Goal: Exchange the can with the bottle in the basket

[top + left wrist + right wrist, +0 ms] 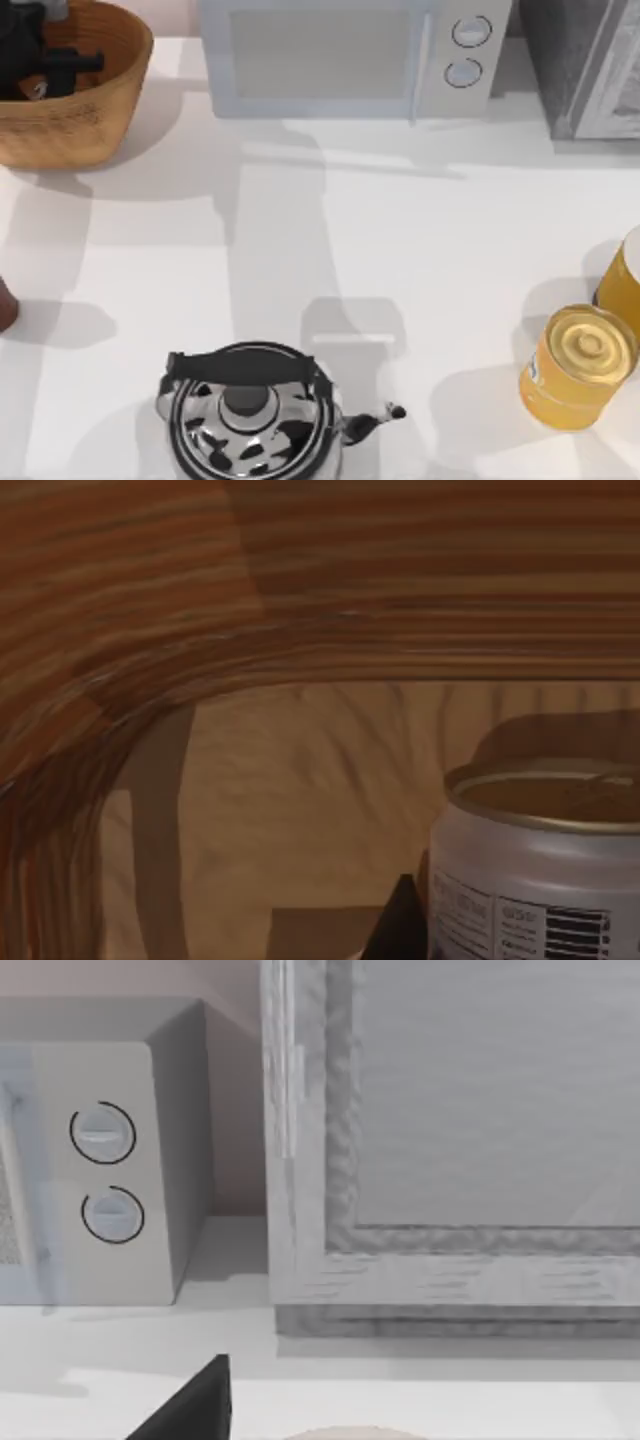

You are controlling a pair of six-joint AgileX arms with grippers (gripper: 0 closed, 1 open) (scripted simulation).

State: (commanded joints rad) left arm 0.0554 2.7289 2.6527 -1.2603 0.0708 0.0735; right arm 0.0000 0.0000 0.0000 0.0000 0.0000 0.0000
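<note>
Both arms matter little here except my left: its gripper (40, 62) sits down inside the basket (95, 115) at the table's far left corner, with the can (540, 865) standing on the basket floor just beside one fingertip (398, 925); I cannot tell how wide the fingers stand

White table (400, 250), w/ basket (90, 110), microwave (340, 55), kettle (245, 420), jar (575, 370), maybe bottle (5, 300) at left edge
</note>
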